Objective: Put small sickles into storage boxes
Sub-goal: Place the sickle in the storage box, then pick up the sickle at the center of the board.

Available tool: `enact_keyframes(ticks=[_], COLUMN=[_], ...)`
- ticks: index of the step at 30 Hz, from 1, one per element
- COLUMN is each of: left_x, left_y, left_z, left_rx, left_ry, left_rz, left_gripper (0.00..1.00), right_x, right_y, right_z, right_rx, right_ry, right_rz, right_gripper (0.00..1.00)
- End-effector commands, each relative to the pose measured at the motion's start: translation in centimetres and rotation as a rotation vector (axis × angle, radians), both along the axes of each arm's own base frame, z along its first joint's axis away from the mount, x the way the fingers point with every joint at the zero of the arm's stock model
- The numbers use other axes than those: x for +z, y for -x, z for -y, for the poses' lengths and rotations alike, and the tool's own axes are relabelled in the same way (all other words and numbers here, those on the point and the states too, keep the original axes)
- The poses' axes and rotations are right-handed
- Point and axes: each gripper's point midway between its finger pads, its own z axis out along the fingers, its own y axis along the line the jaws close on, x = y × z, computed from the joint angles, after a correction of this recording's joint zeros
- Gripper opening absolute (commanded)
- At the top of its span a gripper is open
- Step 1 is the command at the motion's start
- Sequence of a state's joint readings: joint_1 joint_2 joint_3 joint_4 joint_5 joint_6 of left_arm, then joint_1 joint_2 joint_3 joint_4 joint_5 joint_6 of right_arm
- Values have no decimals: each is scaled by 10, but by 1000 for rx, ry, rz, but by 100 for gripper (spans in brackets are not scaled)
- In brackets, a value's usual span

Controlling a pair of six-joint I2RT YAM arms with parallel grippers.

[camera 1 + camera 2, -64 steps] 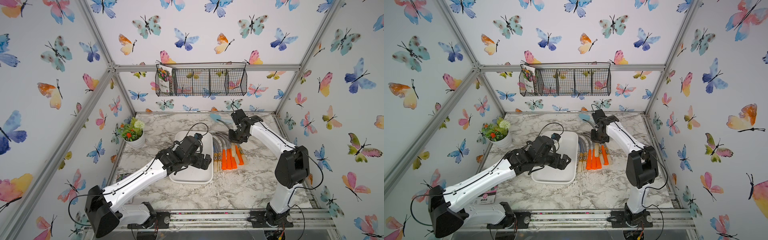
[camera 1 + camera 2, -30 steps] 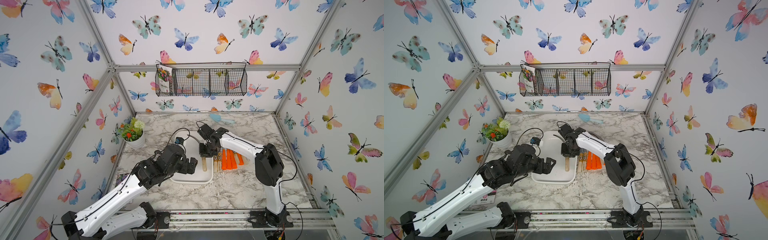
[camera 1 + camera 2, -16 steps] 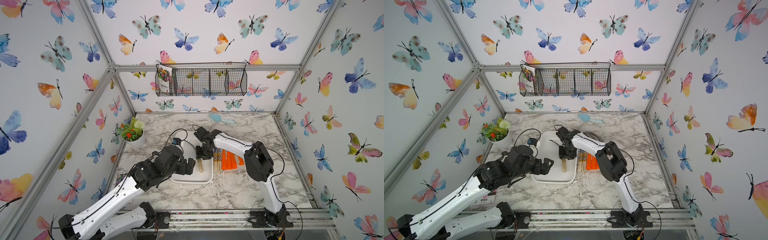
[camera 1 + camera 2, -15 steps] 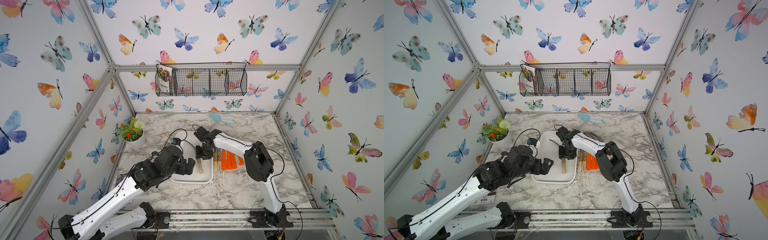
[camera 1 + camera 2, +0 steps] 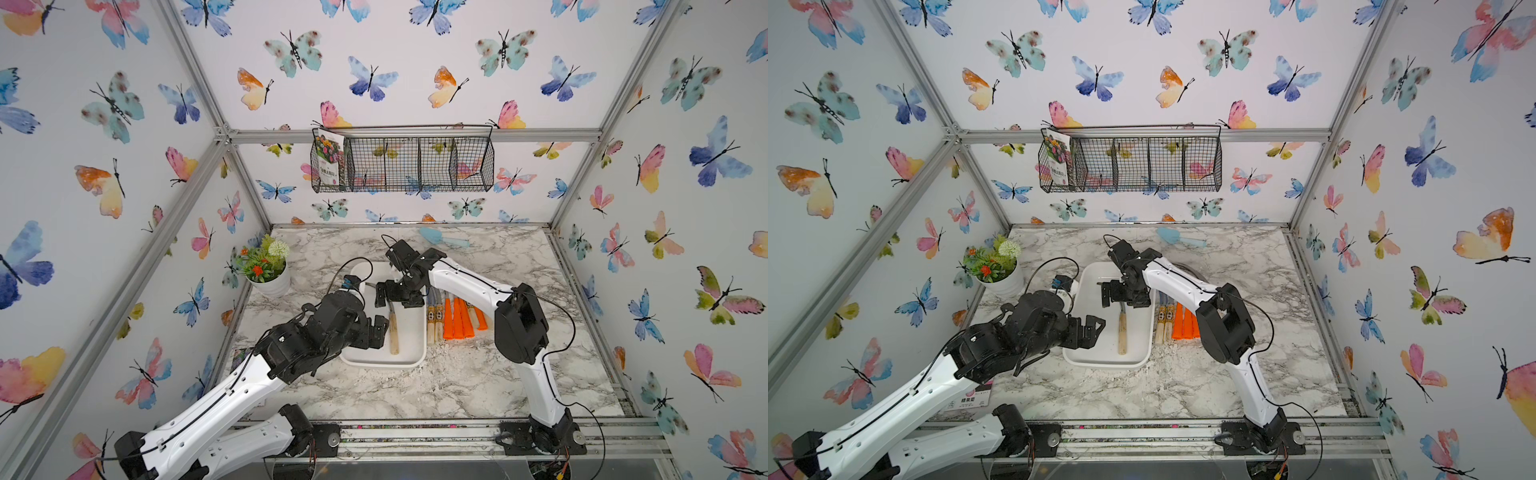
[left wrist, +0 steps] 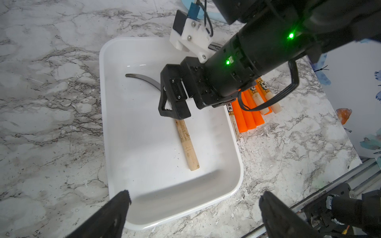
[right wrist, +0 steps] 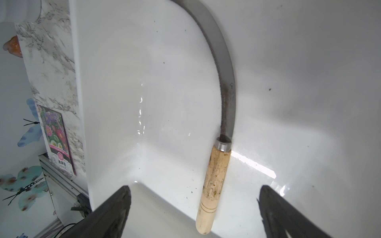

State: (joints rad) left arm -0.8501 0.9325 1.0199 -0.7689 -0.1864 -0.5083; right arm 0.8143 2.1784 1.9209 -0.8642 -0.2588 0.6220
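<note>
The sickle [image 5: 392, 332] lies flat inside the tray [image 5: 409, 332], with its wooden handle toward the tray's near end and its blade curving toward the far end. The right hand [image 5: 394, 300] hangs over the tray's middle, above the point where blade meets handle. Its fingers [image 7: 115, 210] are spread wide, clear of the sickle and holding nothing. The left hand [image 5: 374, 332] sits at the tray's left rim, also wide and empty. Other sickles [image 5: 453, 318] lie on the surface [image 5: 415, 386] just right of the tray.

The tray [image 5: 409, 332] is white, its sickle [image 5: 393, 332] pale-handled, other sickles [image 5: 457, 322] orange- or pale-handled, the table [image 5: 415, 390] grey-veined marble.
</note>
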Motion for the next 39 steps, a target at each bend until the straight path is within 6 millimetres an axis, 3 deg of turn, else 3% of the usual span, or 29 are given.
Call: enact_keyframes(ticks=[1,11,17,28,39], left_x=[9,18,19,15,-11], left_y=[-7,-15,-16,-19,-17], left_z=[1,27,46,77,101], left_rx=[-2,-89,-149,-252,-337], left_ry=[-19,-7,21,67,78], left_rz=[27,26,12,-4,-81], left_gripper=[98,98,98,98,98], right_x=[34,63,67,57,29], right_y=[6,0,-3,-8,3], right_z=[5,34,58,115,163], right_rx=[46,50,45,-31,-90], right_ry=[-8,77,172,247,305], right_rz=[55,180,224,204,165], right_gripper=[99,99,99,99,95])
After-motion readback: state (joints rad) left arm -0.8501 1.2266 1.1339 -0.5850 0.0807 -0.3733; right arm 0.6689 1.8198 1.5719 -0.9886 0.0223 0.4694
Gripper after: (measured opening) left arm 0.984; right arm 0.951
